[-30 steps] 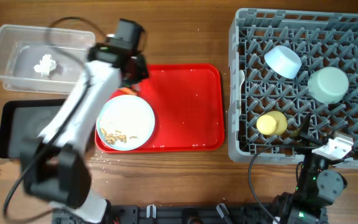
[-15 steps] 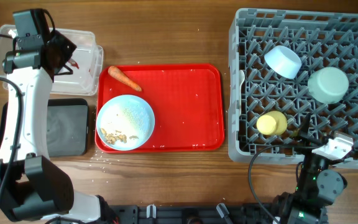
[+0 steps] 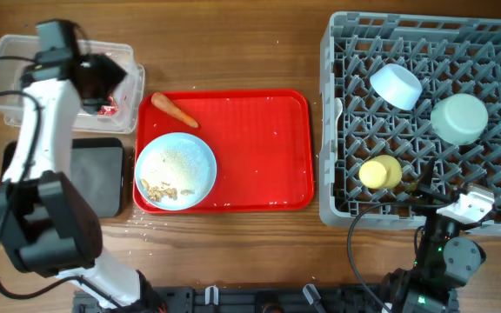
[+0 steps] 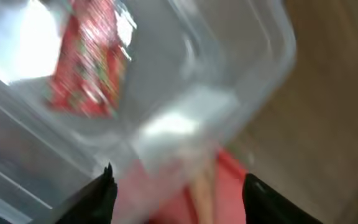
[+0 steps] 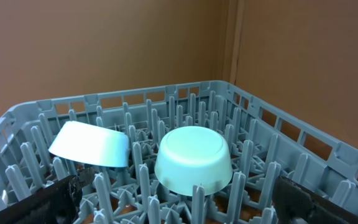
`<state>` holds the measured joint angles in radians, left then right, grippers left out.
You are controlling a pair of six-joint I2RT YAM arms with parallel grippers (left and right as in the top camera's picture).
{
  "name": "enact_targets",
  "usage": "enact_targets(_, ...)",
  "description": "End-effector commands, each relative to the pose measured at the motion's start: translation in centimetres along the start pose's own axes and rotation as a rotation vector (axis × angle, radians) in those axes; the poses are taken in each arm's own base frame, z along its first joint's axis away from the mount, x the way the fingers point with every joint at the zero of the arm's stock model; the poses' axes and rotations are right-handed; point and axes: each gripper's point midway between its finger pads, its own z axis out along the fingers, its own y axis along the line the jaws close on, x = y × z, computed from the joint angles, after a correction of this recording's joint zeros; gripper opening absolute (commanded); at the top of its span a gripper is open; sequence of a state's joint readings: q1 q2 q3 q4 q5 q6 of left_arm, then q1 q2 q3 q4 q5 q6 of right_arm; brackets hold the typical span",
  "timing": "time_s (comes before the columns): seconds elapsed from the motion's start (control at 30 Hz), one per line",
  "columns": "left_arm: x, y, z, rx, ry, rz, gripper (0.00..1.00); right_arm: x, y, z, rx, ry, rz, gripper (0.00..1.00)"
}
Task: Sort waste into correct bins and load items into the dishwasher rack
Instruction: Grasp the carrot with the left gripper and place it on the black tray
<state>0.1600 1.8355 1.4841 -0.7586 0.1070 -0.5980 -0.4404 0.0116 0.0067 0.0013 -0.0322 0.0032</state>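
Note:
My left gripper (image 3: 104, 85) hangs over the right end of the clear plastic tub (image 3: 7, 52), jaws open with nothing between them. The red patterned wrapper (image 3: 109, 109) lies loose inside the tub. In the blurred left wrist view the wrapper (image 4: 86, 68) sits beyond my open left gripper (image 4: 179, 177). An orange carrot (image 3: 174, 109) rests on the red tray (image 3: 259, 148). The pale blue plate (image 3: 176, 171) carries rice-like scraps (image 3: 159, 188). In the grey rack (image 3: 346, 130) sit a light blue bowl (image 3: 396, 85), a mint-green bowl (image 3: 459, 118) and a yellow cup (image 3: 380, 172). My right gripper (image 5: 182, 199) stands open and empty at the rack's near edge.
The shallow black tray (image 3: 94, 178) lies in front of the tub, left of the red tray. The left arm stretches across the black tray and the tub. Bare wood shows between the red tray and the rack.
The left arm swung from the red tray to the clear tub with the wrapper, then opened its jaws; the wrapper now lies in the tub. The right arm has not moved.

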Motion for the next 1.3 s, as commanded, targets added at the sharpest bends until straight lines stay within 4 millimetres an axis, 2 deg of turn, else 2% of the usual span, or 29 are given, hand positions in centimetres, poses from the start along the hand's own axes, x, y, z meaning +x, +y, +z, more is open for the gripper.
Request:
enact_targets(0.0,4.6,-3.6,0.0,-0.069,-0.010,0.209,0.67,-0.2,-0.3,0.0,0.014,-0.011,0.015,1.00)
enact_targets(0.03,5.0,-4.0,0.3,-0.115,-0.044,0.243,0.68,-0.2,-0.3,0.0,0.014,-0.011,0.016,1.00)
enact_targets(0.1,6.5,-4.3,2.5,-0.157,-0.049,0.228,0.68,-0.2,-0.3,0.0,0.014,-0.011,0.015,1.00)
enact_targets(0.23,10.5,-1.4,7.9,-0.264,0.112,0.031,0.53,-0.2,-0.3,0.0,0.014,-0.011,0.015,1.00)
enact_targets(0.37,11.6,-0.1,10.5,-0.315,0.137,-0.038,0.52,-0.2,-0.3,0.0,0.014,-0.011,0.016,1.00)
enact_targets(0.43,11.8,0.1,12.0,-0.318,0.137,-0.037,0.46,-0.2,-0.3,0.0,0.014,-0.011,0.015,1.00)
enact_targets(0.47,11.7,0.0,12.9,-0.308,0.132,-0.034,0.33,-0.2,-0.3,0.0,0.014,-0.011,0.015,1.00)
enact_targets(0.5,11.7,-0.2,13.1,-0.296,0.133,-0.037,0.09,-0.2,-0.3,0.0,0.014,-0.011,0.015,1.00)
enact_targets(0.53,11.5,-1.5,12.8,-0.244,0.138,-0.043,0.06,-0.2,-0.3,0.0,0.014,-0.011,0.015,1.00)
enact_targets(0.6,10.3,-4.1,11.1,-0.152,0.123,-0.047,0.06,-0.2,-0.3,0.0,0.014,-0.011,0.015,1.00)
enact_targets(0.7,7.7,-9.0,5.9,0.019,0.068,0.024,0.04,-0.2,-0.3,0.0,0.014,-0.011,0.015,1.00)
enact_targets(0.73,7.1,-9.6,4.0,0.049,0.047,0.034,0.04,-0.2,-0.3,0.0,0.014,-0.011,0.016,1.00)
enact_targets(0.77,6.9,-9.5,1.5,0.049,0.032,0.039,0.04,-0.2,-0.3,0.0,0.014,-0.011,0.015,1.00)
enact_targets(0.8,7.0,-8.4,-0.5,0.012,0.025,0.068,0.04,-0.2,-0.3,0.0,0.014,-0.011,0.015,1.00)
enact_targets(0.83,7.2,-7.0,-1.8,-0.041,0.026,0.076,0.04,-0.2,-0.3,0.0,0.014,-0.011,0.015,1.00)
enact_targets(0.87,7.2,-3.8,-3.4,-0.172,0.014,0.074,0.04,-0.2,-0.3,0.0,0.014,-0.011,0.015,1.00)
enact_targets(0.9,7.1,-2.0,-4.1,-0.244,0.009,0.074,0.04,-0.2,-0.3,0.0,0.014,-0.011,0.015,1.00)
enact_targets(0.97,6.8,2.9,-5.3,-0.447,0.003,0.065,0.04,-0.2,-0.3,0.0,0.014,-0.011,0.015,1.00)
enact_targets(1.1,7.4,12.5,-3.9,-0.654,0.042,-0.211,0.04,-0.2,-0.3,0.0,0.014,-0.011,0.015,1.00)
enact_targets(1.17,6.8,16.0,-3.1,-0.674,0.043,-0.321,0.04,-0.2,-0.3,0.0,0.014,-0.011,0.015,1.00)
enact_targets(1.23,5.8,18.0,-2.3,-0.659,0.014,-0.400,0.05,-0.2,-0.3,0.0,0.014,-0.011,0.016,1.00)
enact_targets(1.27,5.3,18.2,-1.8,-0.622,0.018,-0.419,0.21,-0.2,-0.3,0.0,0.014,-0.011,0.015,1.00)
